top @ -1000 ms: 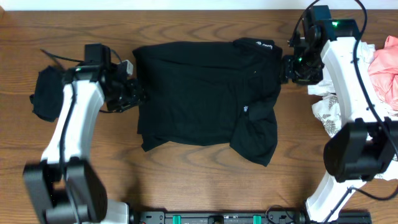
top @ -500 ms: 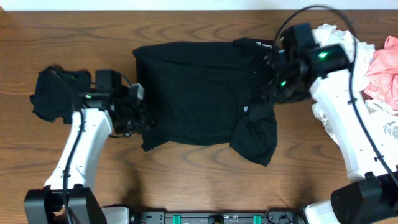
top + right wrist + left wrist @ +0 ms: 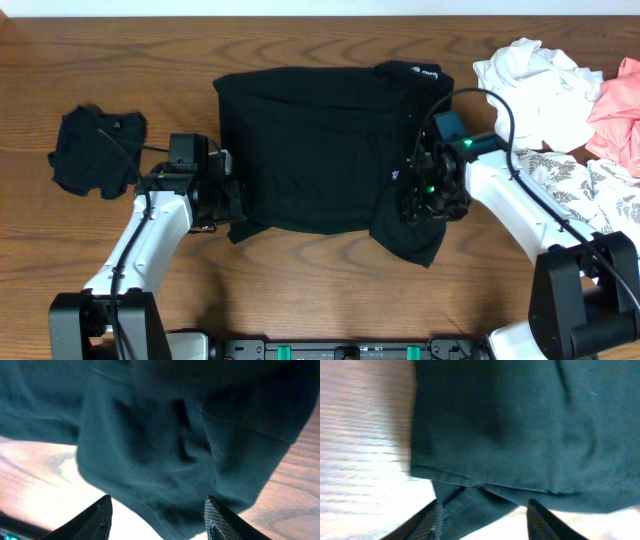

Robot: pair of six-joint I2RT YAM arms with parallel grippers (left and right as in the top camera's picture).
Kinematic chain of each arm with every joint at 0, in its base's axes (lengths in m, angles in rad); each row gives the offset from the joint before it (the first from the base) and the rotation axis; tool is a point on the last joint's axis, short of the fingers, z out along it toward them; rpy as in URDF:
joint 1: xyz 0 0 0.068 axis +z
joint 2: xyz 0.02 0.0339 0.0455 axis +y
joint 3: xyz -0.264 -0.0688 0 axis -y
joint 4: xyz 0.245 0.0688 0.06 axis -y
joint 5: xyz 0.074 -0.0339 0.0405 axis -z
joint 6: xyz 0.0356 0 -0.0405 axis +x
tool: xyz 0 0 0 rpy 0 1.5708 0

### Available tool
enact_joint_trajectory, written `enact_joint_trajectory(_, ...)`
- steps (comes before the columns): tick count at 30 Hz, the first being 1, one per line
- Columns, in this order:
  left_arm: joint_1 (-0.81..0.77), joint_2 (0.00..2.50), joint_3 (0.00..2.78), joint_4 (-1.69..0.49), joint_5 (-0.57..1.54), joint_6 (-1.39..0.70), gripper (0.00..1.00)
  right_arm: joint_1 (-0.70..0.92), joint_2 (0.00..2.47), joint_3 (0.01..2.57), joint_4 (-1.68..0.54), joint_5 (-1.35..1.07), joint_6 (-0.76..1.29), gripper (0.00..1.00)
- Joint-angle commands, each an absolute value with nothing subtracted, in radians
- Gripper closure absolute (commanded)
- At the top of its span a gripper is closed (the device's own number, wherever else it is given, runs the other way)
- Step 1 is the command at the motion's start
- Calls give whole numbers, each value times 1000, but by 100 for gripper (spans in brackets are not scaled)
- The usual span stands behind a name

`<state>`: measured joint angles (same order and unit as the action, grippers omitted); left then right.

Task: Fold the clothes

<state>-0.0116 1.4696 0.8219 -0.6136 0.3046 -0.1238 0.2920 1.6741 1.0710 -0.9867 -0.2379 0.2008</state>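
The shirt [image 3: 320, 150] lies flat mid-worktop [image 3: 300, 290]. Our left gripper [image 3: 484, 505] stands apart at its lower-left corner, and our right gripper [image 3: 157, 499] stands apart over the loose sleeve [image 3: 410, 232]. We should reach low, catch every layer at the edges, then close firmly.

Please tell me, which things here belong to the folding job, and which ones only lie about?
Job in hand: large black collared fabric shirt; left gripper; right gripper.
Lying about: small crumpled black cloth; crumpled white garment; pink garment; leaf-print garment.
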Motion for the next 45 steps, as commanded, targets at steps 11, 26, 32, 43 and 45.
enact_joint_trajectory(11,-12,1517,813,-588,156,-223,30,304,1668,1006,-958,-135,361,43)
enact_joint_trajectory(26,-12,1678,813,-491,172,-211,31,304,1668,1006,-987,-23,501,45)
enact_joint_trajectory(32,-12,1678,813,-497,217,-212,48,304,1668,1006,-982,-23,501,46)
enact_joint_trajectory(43,-12,1678,813,-510,224,-212,75,304,1668,1006,-979,-23,501,45)
enact_joint_trajectory(45,-12,1678,813,-511,224,-212,75,304,1668,1006,-979,-23,501,45)
